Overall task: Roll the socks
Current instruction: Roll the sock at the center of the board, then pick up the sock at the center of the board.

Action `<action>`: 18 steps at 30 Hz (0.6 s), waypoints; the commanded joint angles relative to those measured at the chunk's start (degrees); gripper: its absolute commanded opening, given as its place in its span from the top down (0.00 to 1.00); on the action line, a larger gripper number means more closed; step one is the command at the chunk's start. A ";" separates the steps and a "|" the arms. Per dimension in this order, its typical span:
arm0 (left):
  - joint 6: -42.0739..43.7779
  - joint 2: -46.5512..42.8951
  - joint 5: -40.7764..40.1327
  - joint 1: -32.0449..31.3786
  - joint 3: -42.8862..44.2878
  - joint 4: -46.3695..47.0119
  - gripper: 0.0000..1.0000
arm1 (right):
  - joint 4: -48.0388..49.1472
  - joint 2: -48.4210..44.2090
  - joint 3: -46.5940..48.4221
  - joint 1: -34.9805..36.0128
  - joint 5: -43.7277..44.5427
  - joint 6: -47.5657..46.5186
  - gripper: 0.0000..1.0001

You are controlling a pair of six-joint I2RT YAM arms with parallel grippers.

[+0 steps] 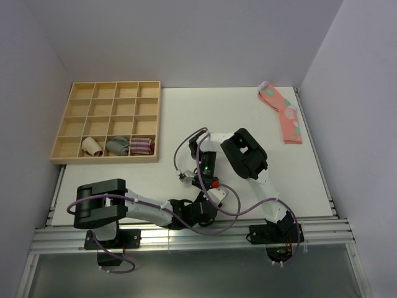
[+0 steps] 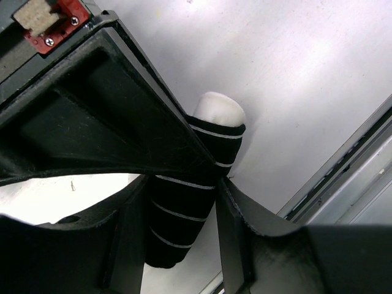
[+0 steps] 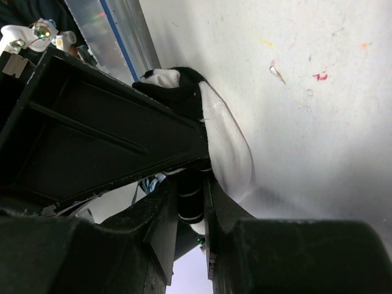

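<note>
The black socks with thin white stripes [image 2: 184, 205] are a tight roll with a white end [image 2: 219, 110], lying just above the white table near its front edge. My left gripper [image 2: 180, 245] is shut on the roll's sides. My right gripper [image 3: 191, 208] is shut on the same socks [image 3: 177, 92] from the far side; their white trim [image 3: 226, 147] bulges beside its finger. In the top view the two grippers, left [image 1: 201, 202] and right [image 1: 203, 180], meet tip to tip and hide the socks.
A wooden compartment tray [image 1: 62, 133] stands at the back left, with a beige roll [image 1: 93, 146], a grey roll [image 1: 118, 146] and a maroon striped bundle [image 1: 142, 146] in its front row. Pink socks [image 1: 282, 112] lie at the back right. The metal rail [image 1: 186, 239] runs along the table's front edge.
</note>
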 commanded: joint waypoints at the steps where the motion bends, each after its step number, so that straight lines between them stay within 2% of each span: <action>1: -1.83 5.02 11.42 0.49 -0.65 -5.09 0.65 | 6.52 2.21 1.52 0.03 1.90 -2.67 0.74; 4: -2.18 5.73 13.18 0.76 -0.21 -5.44 0.71 | 6.26 2.48 1.96 -0.06 1.63 -2.50 0.72; 7: -2.80 6.52 15.29 1.02 -0.03 -5.62 0.81 | 5.55 2.48 2.48 -0.32 0.41 -2.94 0.70; 13: -4.12 6.52 17.84 2.16 -0.47 -5.27 0.97 | 7.05 0.29 2.75 -1.99 -1.09 -2.50 0.59; 14: -4.29 6.43 18.02 2.34 -0.73 -5.27 0.98 | 6.87 0.11 2.84 -2.16 -1.44 -2.67 0.55; 18: -4.64 6.34 19.34 3.04 -0.91 -5.27 1.00 | 6.34 -0.51 3.19 -3.39 -2.14 -3.20 0.52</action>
